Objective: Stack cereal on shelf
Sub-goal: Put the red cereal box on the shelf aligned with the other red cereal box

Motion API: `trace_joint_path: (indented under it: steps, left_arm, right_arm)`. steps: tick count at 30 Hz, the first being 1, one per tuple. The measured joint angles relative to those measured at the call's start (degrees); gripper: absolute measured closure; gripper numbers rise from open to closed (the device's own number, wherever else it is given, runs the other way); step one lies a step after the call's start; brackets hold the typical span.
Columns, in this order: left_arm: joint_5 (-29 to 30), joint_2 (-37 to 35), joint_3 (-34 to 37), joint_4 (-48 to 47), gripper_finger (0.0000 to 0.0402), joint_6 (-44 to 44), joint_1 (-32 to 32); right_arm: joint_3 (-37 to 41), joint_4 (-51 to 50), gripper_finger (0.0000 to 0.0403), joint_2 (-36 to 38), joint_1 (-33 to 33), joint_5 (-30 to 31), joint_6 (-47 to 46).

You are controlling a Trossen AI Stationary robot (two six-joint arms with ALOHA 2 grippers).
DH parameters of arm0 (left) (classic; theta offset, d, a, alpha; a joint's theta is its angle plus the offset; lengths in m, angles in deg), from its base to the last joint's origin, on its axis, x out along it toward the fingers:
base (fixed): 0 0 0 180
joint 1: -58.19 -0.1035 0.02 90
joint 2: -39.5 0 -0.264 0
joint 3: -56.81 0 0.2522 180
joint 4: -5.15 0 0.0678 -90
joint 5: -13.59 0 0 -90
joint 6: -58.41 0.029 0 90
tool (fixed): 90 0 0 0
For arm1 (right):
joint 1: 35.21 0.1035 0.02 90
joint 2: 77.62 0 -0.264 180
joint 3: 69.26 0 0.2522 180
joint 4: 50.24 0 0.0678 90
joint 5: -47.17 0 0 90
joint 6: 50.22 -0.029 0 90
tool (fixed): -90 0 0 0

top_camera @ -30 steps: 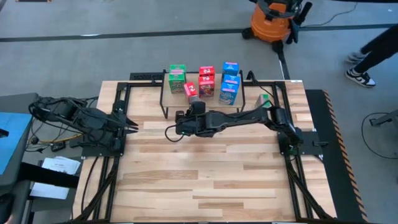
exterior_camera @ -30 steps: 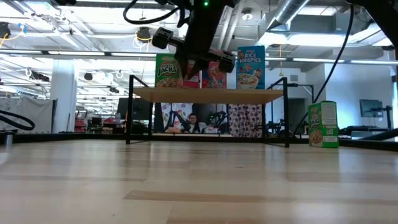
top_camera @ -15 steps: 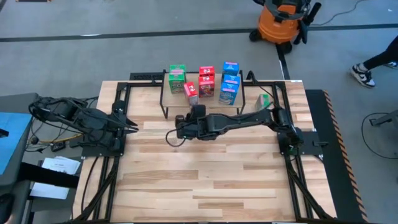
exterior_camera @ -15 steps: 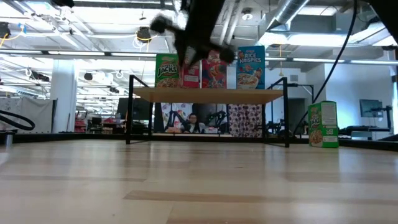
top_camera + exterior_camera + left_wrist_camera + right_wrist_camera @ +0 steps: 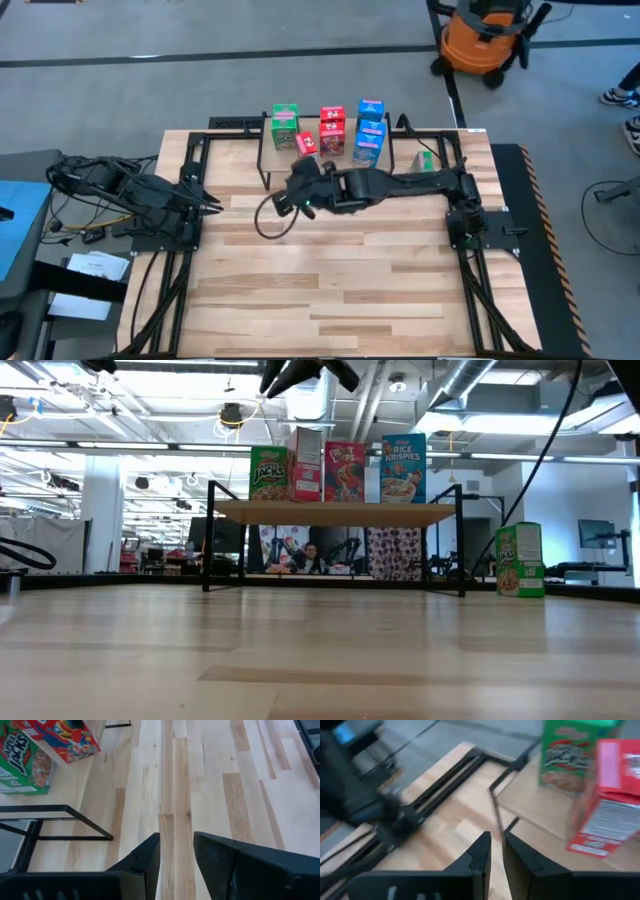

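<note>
- Shelf (image 5: pixel 330 512): light wooden top on thin black legs, set at the middle of the frame, standing on the slatted tabletop (image 5: pixel 300 650).
- On the shelf, side by side: green Apple Jacks box (image 5: pixel 268 473) at the 9 o'clock end, narrow red box (image 5: pixel 306 464) just beside it, red Froot Loops box (image 5: pixel 344 472) next, blue Rice Krispies box (image 5: pixel 402 468) at the 3 o'clock end.
- Separate green box (image 5: pixel 519 559) upright on the tabletop, toward 3 o'clock of the shelf, apart from its legs.
- Right gripper (image 5: pixel 305 372) at 12 o'clock, above the narrow red box, clear of it, dark fingers blurred.
- Seated person (image 5: pixel 311 556) visible beneath the shelf, far behind.
</note>
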Motion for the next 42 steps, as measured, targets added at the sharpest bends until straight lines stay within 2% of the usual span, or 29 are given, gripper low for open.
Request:
trace_joint_path:
  steps: [3, 7, 11, 14, 20, 26, 31, 34, 42]
  left_arm:
    - [-0.19, 0.0, 0.0, 0.0, 0.0294, -0.72, 0.0]
    - [-0.19, 0.0, 0.0, 0.0, 0.0294, -2.06, 0.0]
    - [-0.18, 0.0, 0.0, 0.0, 0.0294, -2.58, 0.0]
    - [-0.17, 0.0, 0.0, 0.0, 0.0294, -2.62, 0.0]
    - [0.86, 0.0, 0.0, 0.02, 0.0294, -2.65, 0.0]
    - [1.41, -0.02, 0.0, 0.02, 0.0294, -3.02, 0.0]
    - [1.43, 0.0, 0.0, 0.01, 0.0294, -3.05, 0.0]
    - [1.43, 0.0, 0.0, 0.02, 0.0294, -2.8, 0.0]
    - [1.43, 0.0, 0.0, 0.02, 0.0294, -2.71, 0.0]
  right_arm:
    - [-3.16, -0.48, 0.033, -0.14, -1.79, -5.38, 3.78]
    - [-5.97, 0.03, 0.0328, 0.02, -4.03, -7.75, 8.98]
    - [-8.06, -0.59, 0.0306, -0.16, -5.89, -10.85, 12.44]
    - [-9.75, -0.27, 0.0273, -0.11, -7.23, -13.14, 15.8]
    - [-10.56, -0.63, 0.0183, -0.11, -10.02, -13.29, 20.81]
    - [-10.56, -4.13, 0.0118, -0.11, -14.0, -13.41, 18.04]
    - [-10.56, -8.01, 0.0106, -0.11, -16.6, -19.74, 9.99]
    - [-10.56, -8.46, 0.0106, -0.11, -17.44, -23.59, 9.86]
    - [-14.65, -9.47, 0.0106, -0.1, -17.06, -26.6, 11.54]
